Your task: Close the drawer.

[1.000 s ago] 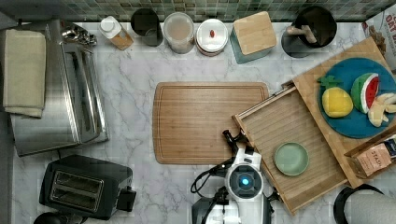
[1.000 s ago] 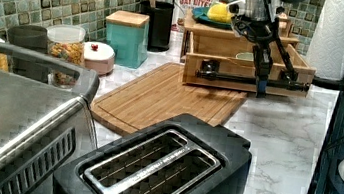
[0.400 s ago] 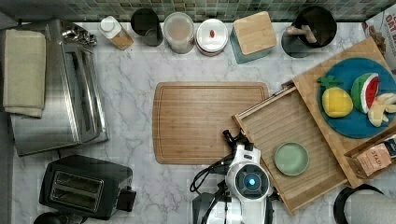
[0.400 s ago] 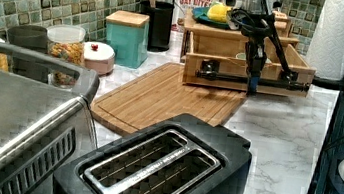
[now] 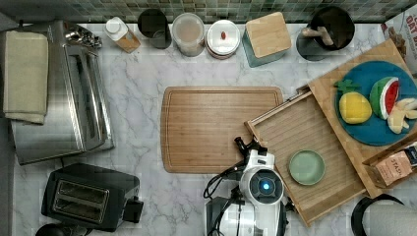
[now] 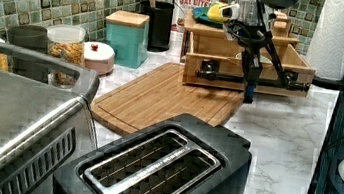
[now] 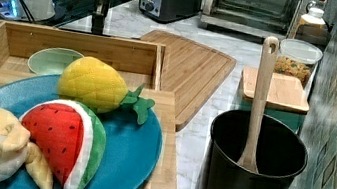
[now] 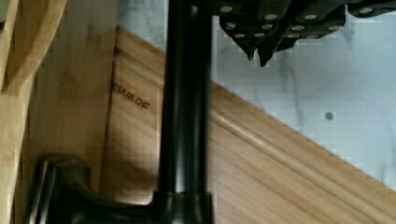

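While shallow light-bamboo slatted drawer [image 5: 314, 162] stands pulled out, we see black gripper [image 8: 258, 53] fingertips together, empty, beside drawer's dark bar handle [image 8: 184, 107].

The marble counter [image 5: 137, 123] carries a cutting board [image 5: 216, 128] just beside the gripper [image 5: 248, 147], whose jaws hang over the board's edge. The drawer unit [image 5: 344, 98] sits on the far side of the jaws, a toaster [image 5: 86, 196] and oven [image 5: 74, 93] well apart.
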